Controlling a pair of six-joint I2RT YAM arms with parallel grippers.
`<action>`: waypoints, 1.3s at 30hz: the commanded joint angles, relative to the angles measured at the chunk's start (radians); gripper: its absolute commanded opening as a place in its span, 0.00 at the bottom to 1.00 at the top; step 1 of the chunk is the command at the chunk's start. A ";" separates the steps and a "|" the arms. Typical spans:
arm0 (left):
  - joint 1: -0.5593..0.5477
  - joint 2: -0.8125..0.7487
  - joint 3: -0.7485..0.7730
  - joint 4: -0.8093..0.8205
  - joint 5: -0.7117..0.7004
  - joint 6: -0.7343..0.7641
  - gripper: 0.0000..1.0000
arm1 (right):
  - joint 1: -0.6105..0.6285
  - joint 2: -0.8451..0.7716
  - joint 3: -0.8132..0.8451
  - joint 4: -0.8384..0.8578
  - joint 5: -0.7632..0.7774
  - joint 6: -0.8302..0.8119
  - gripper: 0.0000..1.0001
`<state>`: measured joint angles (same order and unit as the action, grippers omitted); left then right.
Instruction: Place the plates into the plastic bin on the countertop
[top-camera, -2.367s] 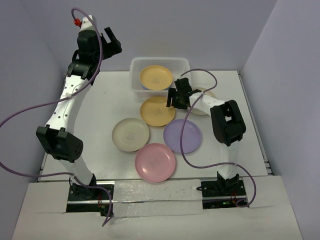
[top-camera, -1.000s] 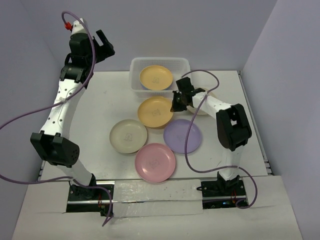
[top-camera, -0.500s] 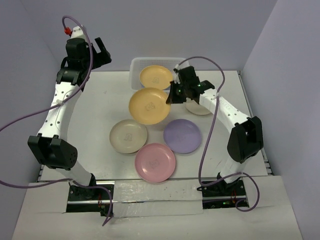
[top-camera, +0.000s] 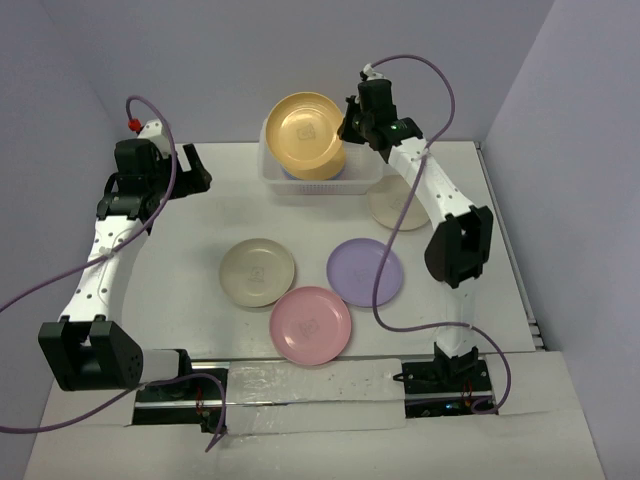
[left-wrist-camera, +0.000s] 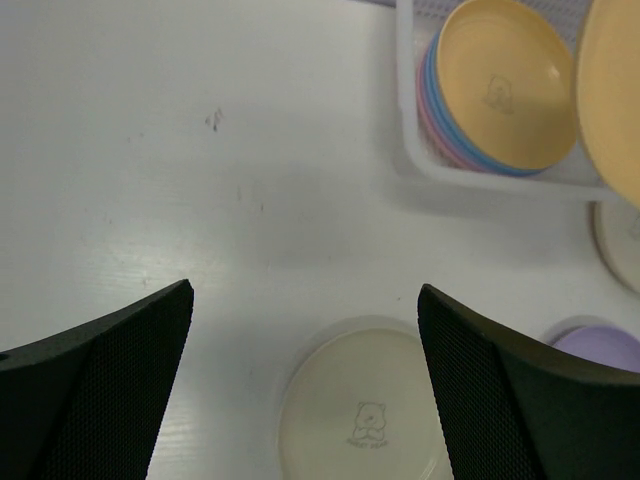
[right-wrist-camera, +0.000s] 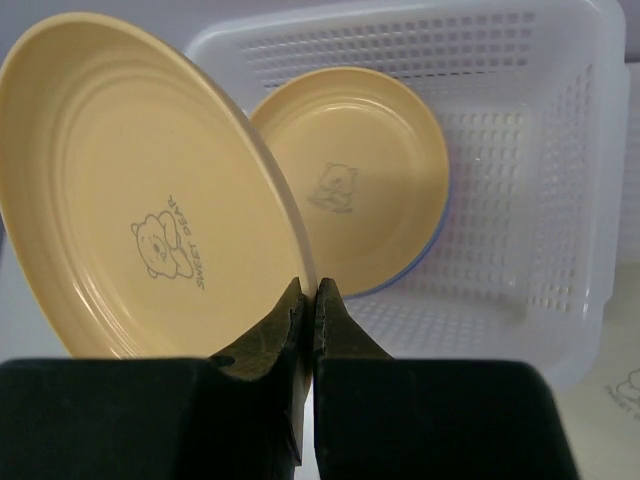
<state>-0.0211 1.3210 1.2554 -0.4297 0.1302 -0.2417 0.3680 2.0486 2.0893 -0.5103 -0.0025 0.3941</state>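
Note:
My right gripper (top-camera: 347, 127) (right-wrist-camera: 308, 291) is shut on the rim of a yellow-orange plate (top-camera: 304, 133) (right-wrist-camera: 140, 190). It holds the plate tilted above the plastic bin (top-camera: 322, 186) (right-wrist-camera: 565, 150). Inside the bin lies a stack of plates topped by another yellow-orange one (right-wrist-camera: 352, 172) (left-wrist-camera: 500, 85). On the countertop (top-camera: 190, 240) lie a cream plate (top-camera: 257, 270) (left-wrist-camera: 362, 412), a pink plate (top-camera: 310, 325), a lavender plate (top-camera: 365, 271) and a second cream plate (top-camera: 393, 207), partly behind the right arm. My left gripper (top-camera: 196, 176) (left-wrist-camera: 305, 290) hangs open and empty over the countertop, left of the bin.
Pale lavender-grey walls close in the countertop at the back and on both sides. The bin (left-wrist-camera: 410, 130) stands against the back wall. The right arm stretches from its base over the right part of the countertop, and cables loop from both arms.
My right gripper has lifted the yellow-orange plate off the countertop and carried it back over the bin. The left arm has come down and forward from the back-left corner.

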 joint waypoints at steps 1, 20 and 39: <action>0.018 -0.091 -0.098 0.025 0.007 0.076 0.99 | -0.043 0.115 0.116 0.073 0.037 0.039 0.00; 0.102 0.069 -0.222 -0.092 0.332 0.459 0.97 | -0.069 0.312 0.234 0.161 -0.028 0.045 0.79; -0.063 0.443 -0.211 -0.052 0.282 0.634 0.76 | -0.110 -0.331 -0.335 0.069 -0.001 -0.097 1.00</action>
<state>-0.0450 1.7153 1.0260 -0.5274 0.4269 0.3779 0.2958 1.8476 1.8484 -0.4457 -0.0444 0.3391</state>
